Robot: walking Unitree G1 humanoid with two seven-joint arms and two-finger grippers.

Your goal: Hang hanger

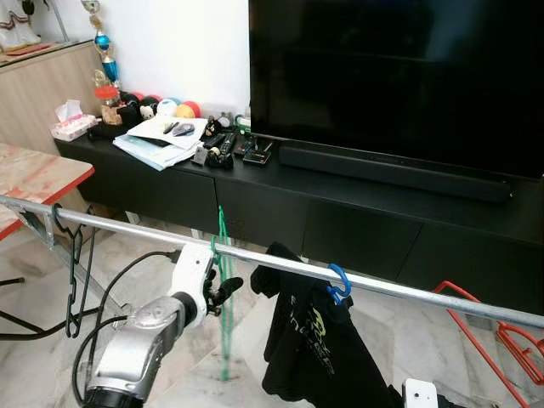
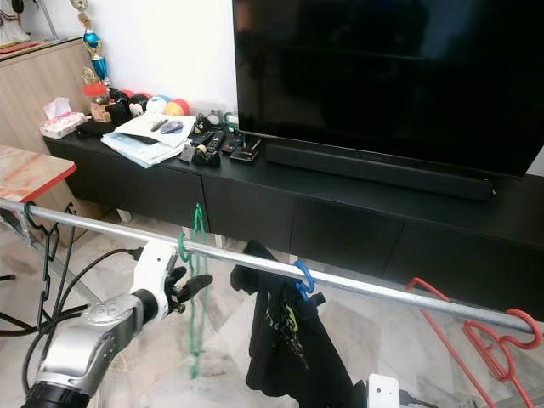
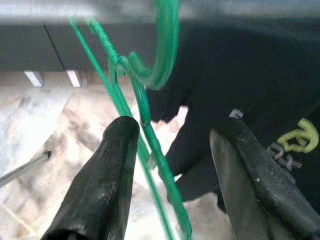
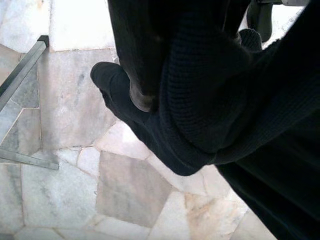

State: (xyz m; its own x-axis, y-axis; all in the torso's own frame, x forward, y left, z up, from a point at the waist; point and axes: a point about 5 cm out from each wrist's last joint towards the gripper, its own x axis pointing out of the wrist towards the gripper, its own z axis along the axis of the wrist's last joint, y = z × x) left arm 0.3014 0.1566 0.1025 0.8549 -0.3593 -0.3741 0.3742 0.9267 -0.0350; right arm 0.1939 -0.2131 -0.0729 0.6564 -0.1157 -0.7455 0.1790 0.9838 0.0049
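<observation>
Two claws to log. Your left claw (image 1: 228, 289) sits at lower left of the head views, just under the metal rail (image 1: 280, 265), fingers spread apart with nothing gripped. The green hanger (image 1: 223, 280) has its hook over the rail and hangs down in front of the claw; its lower part fades against the marble floor (image 1: 153, 255) and is hard to trace. In the left wrist view the hanger's thin wire runs between the two fingertips (image 3: 117, 145), close to one of them; contact cannot be settled there.

Your right claw: cannot tell its state. The right wrist view shows black fabric over most of the frame, and the head views cut the right arm off at the bottom edge.

Around it: a black garment (image 1: 310, 340) on a blue hanger (image 1: 338, 282) just right of the green one, a black hanger (image 1: 75, 272) at far left, red hangers (image 2: 493, 340) at far right. Behind the rail stands a black TV cabinet (image 1: 340, 221) under a television (image 1: 399, 76).
</observation>
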